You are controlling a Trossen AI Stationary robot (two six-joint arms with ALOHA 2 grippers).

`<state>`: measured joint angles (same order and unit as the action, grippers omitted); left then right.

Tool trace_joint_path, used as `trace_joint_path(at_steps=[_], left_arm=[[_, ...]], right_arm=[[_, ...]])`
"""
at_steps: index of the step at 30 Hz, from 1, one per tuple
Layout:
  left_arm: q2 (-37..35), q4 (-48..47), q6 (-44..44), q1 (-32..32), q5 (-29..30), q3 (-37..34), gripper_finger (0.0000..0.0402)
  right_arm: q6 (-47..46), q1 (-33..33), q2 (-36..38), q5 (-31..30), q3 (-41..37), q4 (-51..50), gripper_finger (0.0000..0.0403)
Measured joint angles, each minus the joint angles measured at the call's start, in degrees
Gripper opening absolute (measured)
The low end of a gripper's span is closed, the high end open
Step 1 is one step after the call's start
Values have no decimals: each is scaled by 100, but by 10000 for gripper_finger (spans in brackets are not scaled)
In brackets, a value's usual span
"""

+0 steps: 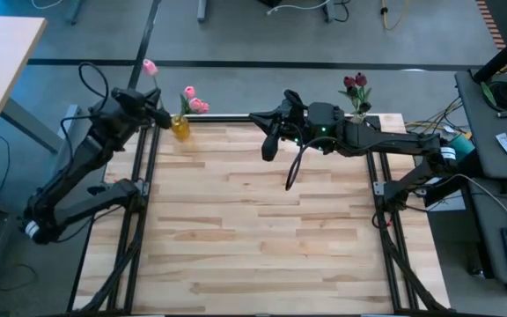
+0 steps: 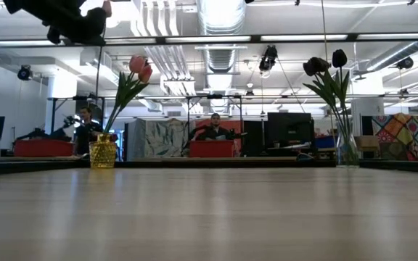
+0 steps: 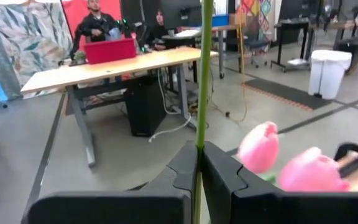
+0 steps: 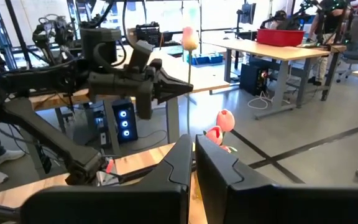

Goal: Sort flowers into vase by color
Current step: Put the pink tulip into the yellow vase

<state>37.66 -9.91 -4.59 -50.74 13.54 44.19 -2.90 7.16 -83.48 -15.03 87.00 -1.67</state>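
High view: pink tulip (image 1: 150,67) is clamped by left pincer (image 1: 161,114); stem should be lowered straight into yellow vase (image 1: 180,128). Right pincer (image 1: 269,141) looks closed, empty.

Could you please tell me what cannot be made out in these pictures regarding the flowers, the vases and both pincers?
- Left pincer: shut on a green stem; its flower head is cut off by the left wrist view's top edge.
- Right pincer: its fingers meet, and they hold nothing.
- Clear vase: the maroon flowers overlap, too small to count.
- Yellow vase: the high view's stems partly hide its mouth.
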Motion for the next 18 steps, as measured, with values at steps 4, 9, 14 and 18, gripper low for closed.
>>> trace_joint_path(at_steps=[4, 9, 14, 18], left_arm=[[44, 436, 0, -446, -522, -118, 0], [78, 895, -7, -542, -818, -324, 0], [155, 1239, -79, -558, -819, -455, 0], [358, 1207, -181, -564, -802, -457, 0]], right_arm=[[2, 0, -2, 0, 0, -2, 13], [13, 0, -3, 0, 0, -4, 13], [74, 0, -4, 0, 0, -2, 13], [76, 0, -4, 0, 0, 0, 13]])
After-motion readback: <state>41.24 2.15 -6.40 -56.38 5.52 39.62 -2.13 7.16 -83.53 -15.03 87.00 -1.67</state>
